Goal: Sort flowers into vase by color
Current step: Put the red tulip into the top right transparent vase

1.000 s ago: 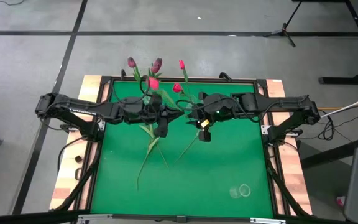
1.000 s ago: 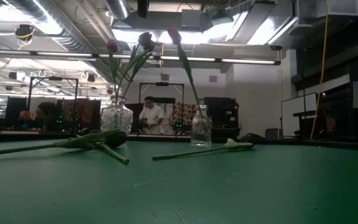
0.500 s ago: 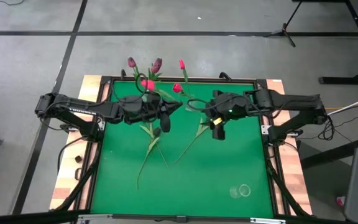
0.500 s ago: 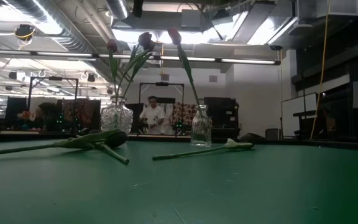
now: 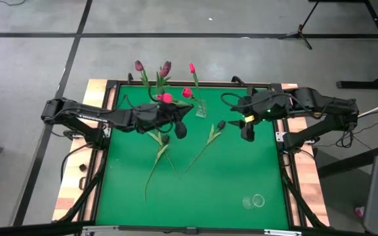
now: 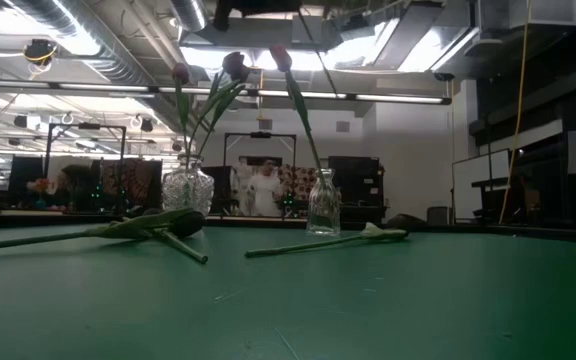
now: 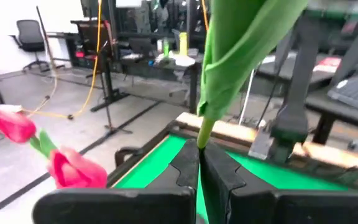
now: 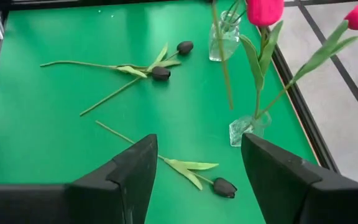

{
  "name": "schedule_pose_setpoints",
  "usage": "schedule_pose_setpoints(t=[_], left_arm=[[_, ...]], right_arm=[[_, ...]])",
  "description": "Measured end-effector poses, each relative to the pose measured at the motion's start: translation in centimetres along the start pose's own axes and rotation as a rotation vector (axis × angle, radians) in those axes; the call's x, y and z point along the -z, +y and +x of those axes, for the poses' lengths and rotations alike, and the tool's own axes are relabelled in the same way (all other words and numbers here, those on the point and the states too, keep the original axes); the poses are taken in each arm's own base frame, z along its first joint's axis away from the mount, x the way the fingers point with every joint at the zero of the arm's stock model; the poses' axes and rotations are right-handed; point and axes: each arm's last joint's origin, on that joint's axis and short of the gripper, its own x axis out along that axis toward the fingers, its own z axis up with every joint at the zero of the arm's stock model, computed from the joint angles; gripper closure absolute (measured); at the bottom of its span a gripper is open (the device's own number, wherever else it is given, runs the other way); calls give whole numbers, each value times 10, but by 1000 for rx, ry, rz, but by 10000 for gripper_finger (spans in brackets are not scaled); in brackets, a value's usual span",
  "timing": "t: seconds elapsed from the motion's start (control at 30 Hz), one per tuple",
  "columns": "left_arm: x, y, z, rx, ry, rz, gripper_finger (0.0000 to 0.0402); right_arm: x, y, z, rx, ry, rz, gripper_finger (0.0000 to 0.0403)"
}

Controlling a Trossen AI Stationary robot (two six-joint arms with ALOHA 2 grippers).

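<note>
Left gripper reaches toward the table's far edge, clamped on a pink flower — right gripper hangs wide, empty, near the right edge.

My two arms are dark, jointed, with looping black cables; right gripper shows a lit green-yellow marking.

Overhead straight down, table-level across toward the room, wrist views close; all sharing the green table.

R hand now open, farther right
</note>
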Motion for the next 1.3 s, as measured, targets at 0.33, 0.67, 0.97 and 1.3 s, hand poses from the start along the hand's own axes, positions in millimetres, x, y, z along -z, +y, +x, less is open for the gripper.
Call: schedule_pose_setpoints(t=[0.33, 0.67, 0.97, 1.3], left_arm=[[37, -15, 31, -173, 42, 118, 398], [55, -14, 47, -306, 40, 136, 398], [64, -6, 60, -357, 27, 82, 398], [72, -3, 68, -351, 24, 20, 398]], right_arm=[[0, 0, 0, -3, 1, 24, 169], [1, 0, 0, -19, 8, 44, 169], [1, 1, 0, -27, 11, 43, 169], [1, 1, 0, -46, 18, 42, 169]])
